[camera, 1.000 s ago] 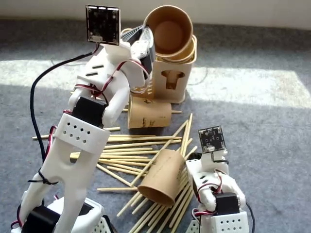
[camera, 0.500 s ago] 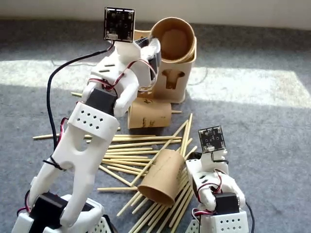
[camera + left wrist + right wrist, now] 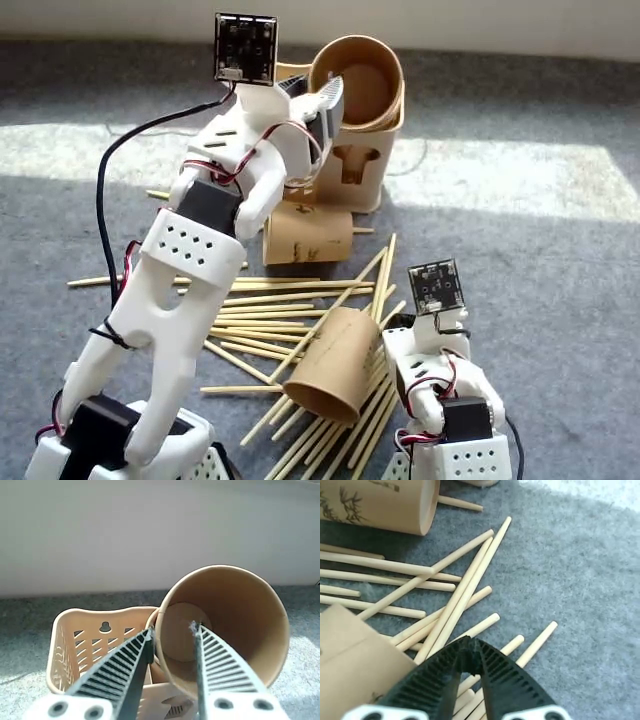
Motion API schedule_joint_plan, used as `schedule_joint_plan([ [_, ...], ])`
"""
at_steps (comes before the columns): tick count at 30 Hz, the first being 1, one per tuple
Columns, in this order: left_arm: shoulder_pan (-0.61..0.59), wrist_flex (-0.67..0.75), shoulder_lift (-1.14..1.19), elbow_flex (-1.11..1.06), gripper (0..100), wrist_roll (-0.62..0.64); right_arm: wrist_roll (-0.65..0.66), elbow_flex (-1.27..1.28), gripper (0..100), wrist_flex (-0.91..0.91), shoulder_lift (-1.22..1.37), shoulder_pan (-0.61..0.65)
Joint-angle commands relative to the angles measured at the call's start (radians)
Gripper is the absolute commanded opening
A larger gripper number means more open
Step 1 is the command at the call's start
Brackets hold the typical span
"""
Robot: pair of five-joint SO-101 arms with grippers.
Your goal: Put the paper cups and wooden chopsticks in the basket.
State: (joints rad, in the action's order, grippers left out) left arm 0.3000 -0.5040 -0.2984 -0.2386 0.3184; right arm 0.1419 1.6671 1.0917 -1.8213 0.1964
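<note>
Well, the left gripper has its jaws a little apart around the rim of a paper cup. One is inside and one outside, and they do not look like they are pinching. That cup sits tilted in the top of the basket. The right gripper has its jaws closed on nothing, just over the wooden chopsticks. One fallen cup and another fallen cup lie on the carpet. I think the cups are light and squash easily, so hold the rim softly. The chopsticks look thin, stiff and likely to roll, so grab one near the middle.

Cup in basket; second cup lying just before basket; third cup atop chopsticks, farther forward.
</note>
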Motion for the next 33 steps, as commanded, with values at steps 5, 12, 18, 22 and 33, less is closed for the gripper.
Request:
schedule_joint_plan([
  [5, -0.068, 0.086, 0.021, 0.033, 14, 0.005, 0.000, 0.012, 0.6, -0.025, -0.010, -0.019],
  [12, -0.079, 0.084, 0.021, 0.028, 14, 0.006, 0.000, 0.012, 0.6, -0.025, -0.010, -0.019],
  [18, -0.084, 0.084, 0.021, 0.033, 14, 0.008, 0.000, 0.012, 0.6, -0.025, -0.010, -0.019],
  [22, -0.142, 0.086, 0.021, 0.067, 14, 0.008, 0.000, 0.012, 0.6, -0.025, -0.010, -0.019],
  [33, -0.114, -0.130, -0.134, 0.068, 14, -0.017, 0.000, 0.012, 0.6, -0.025, -0.010, -0.019],
])
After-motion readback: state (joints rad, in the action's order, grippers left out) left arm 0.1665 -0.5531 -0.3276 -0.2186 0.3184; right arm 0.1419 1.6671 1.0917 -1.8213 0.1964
